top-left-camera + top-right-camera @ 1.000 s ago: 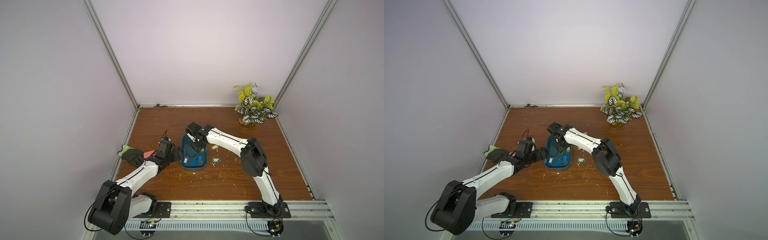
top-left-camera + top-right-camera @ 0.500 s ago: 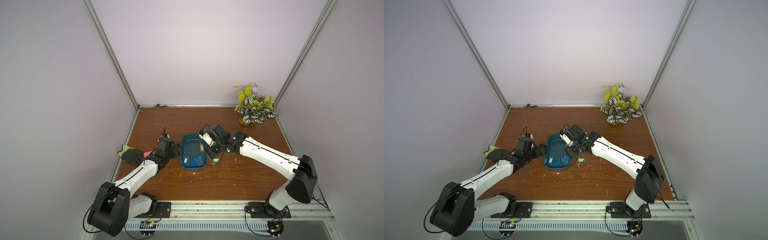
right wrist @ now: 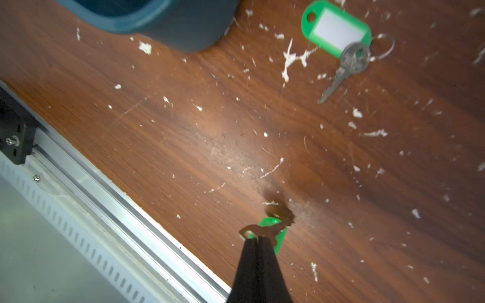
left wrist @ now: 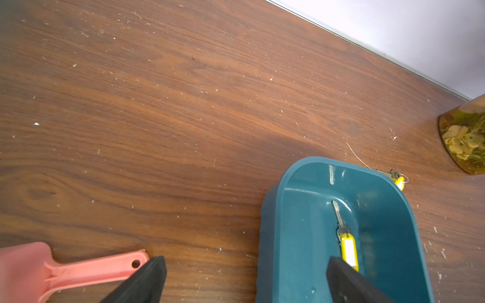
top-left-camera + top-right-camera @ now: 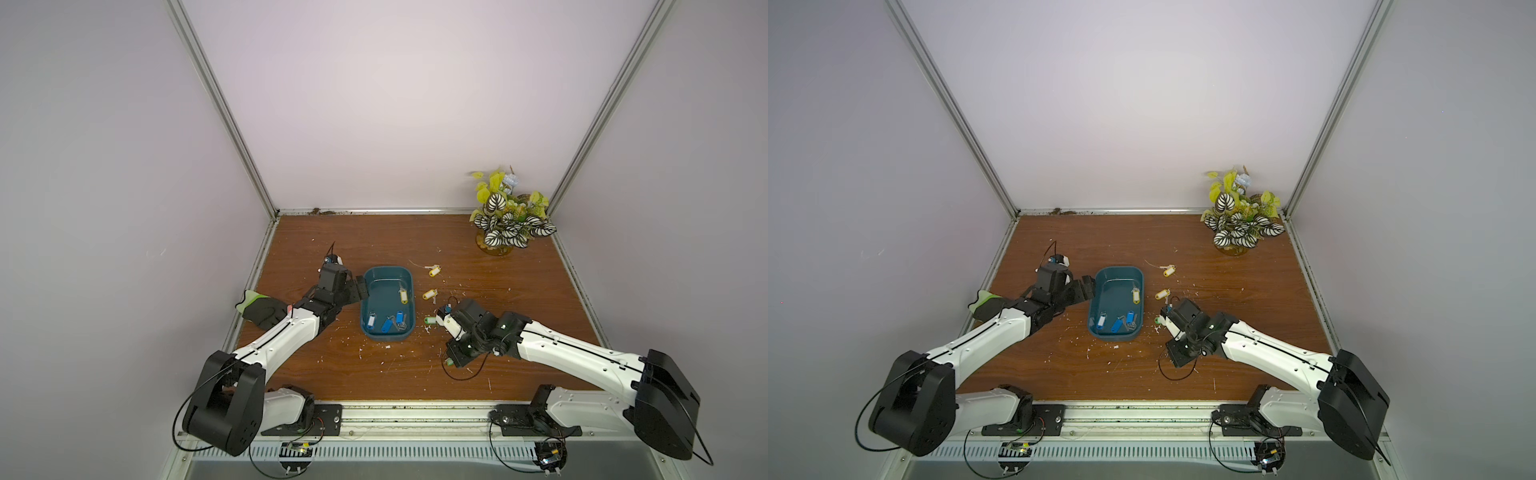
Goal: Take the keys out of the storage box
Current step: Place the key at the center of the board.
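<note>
keys split between box and table. right gripper (image 3: 258, 237) is clamped tight on a green-tagged key (image 3: 277, 230), pinching the metal end, tag sticking out past the tips, its shadow close by on the wood tabletop (image 3: 183, 147). that spot is near the front rail (image 3: 105, 194), well apart from the storage box (image 5: 387, 272). second green-tagged key (image 3: 338, 28) lies flat on the table near the box's near corner. two yellow-tagged keys (image 5: 429, 294) lie on the table farther back on that same side. inside the box: one yellow-tagged key (image 4: 348, 249) and three blue-tagged keys (image 5: 388, 324) bunched at the near end. left gripper (image 4: 244, 259) is spread wide, straddling the box's long wall, inner finger (image 4: 349, 283) over the yellow tag, outer finger (image 4: 141, 283) well above the level of a pink plastic scoop (image 4: 86, 270). white flecks litter the wood. potted plant (image 5: 507, 216) sits in the far corner.
</note>
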Available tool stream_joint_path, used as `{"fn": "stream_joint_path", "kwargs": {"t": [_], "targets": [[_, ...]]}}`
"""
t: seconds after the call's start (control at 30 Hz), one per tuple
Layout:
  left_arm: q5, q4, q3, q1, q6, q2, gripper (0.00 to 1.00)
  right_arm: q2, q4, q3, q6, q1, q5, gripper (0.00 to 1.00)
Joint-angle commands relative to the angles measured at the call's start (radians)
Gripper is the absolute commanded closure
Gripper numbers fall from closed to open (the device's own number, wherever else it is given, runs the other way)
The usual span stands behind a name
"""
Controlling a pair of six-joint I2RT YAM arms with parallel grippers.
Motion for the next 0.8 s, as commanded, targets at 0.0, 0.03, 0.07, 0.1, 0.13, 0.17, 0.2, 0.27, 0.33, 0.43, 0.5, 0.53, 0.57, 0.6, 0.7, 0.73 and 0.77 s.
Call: {"fn": "stream_joint_path", "kwargs": {"t": [0.0,0.03,0.07,0.1,0.13,0.17,0.2,0.27,0.33,0.43,0.5,0.53,0.57,0.6,0.7,0.73,0.77], "targets": [[-0.008,0.001,0.029,0.013,0.023,0.009,0.01,-0.011,0.087,-0.016,0.04,-0.002,-0.031,1.0],[-0.007,0.0,0.03,0.013,0.023,0.01,0.01,-0.005,0.098,-0.02,0.038,-0.001,-0.036,1.0],[-0.007,-0.003,0.031,0.013,0.023,0.008,0.01,0.007,0.111,-0.024,0.034,-0.002,-0.042,1.0],[-0.007,-0.004,0.031,0.013,0.023,0.007,0.01,0.018,0.123,-0.026,0.028,-0.002,-0.044,1.0],[-0.009,-0.006,0.031,0.013,0.023,0.005,0.01,0.028,0.134,-0.026,0.023,-0.002,-0.045,1.0],[-0.009,-0.009,0.031,0.013,0.024,0.003,0.01,0.04,0.146,-0.026,0.018,0.0,-0.042,1.0],[-0.008,-0.011,0.032,0.013,0.024,-0.001,0.01,0.05,0.16,-0.026,0.014,-0.002,-0.037,1.0],[-0.009,-0.014,0.033,0.013,0.027,-0.004,0.01,0.069,0.195,-0.026,0.005,-0.001,-0.035,1.0],[-0.007,-0.02,0.036,0.013,0.028,-0.006,0.01,0.091,0.232,-0.026,0.001,-0.001,-0.045,1.0],[-0.006,-0.028,0.042,0.013,0.029,-0.01,0.01,0.129,0.271,-0.022,-0.005,-0.002,-0.062,1.0],[-0.007,-0.031,0.044,0.013,0.031,-0.016,0.01,0.151,0.288,-0.02,-0.011,-0.001,-0.057,1.0],[-0.007,-0.031,0.044,0.013,0.032,-0.017,0.01,0.157,0.295,-0.021,-0.014,-0.001,-0.054,1.0],[-0.006,-0.032,0.044,0.013,0.034,-0.019,0.01,0.162,0.307,-0.023,-0.017,0.0,-0.05,1.0],[-0.005,-0.032,0.045,0.013,0.036,-0.022,0.01,0.167,0.318,-0.022,-0.019,-0.002,-0.045,1.0],[0.005,-0.03,0.044,0.013,0.039,-0.03,0.01,0.184,0.344,-0.017,-0.022,-0.003,-0.044,1.0],[0.006,-0.029,0.044,0.013,0.041,-0.033,0.0,0.188,0.349,-0.017,-0.021,-0.003,-0.04,1.0],[0.007,-0.029,0.044,0.013,0.042,-0.034,0.0,0.192,0.356,-0.018,-0.023,-0.002,-0.038,0.98]]}}
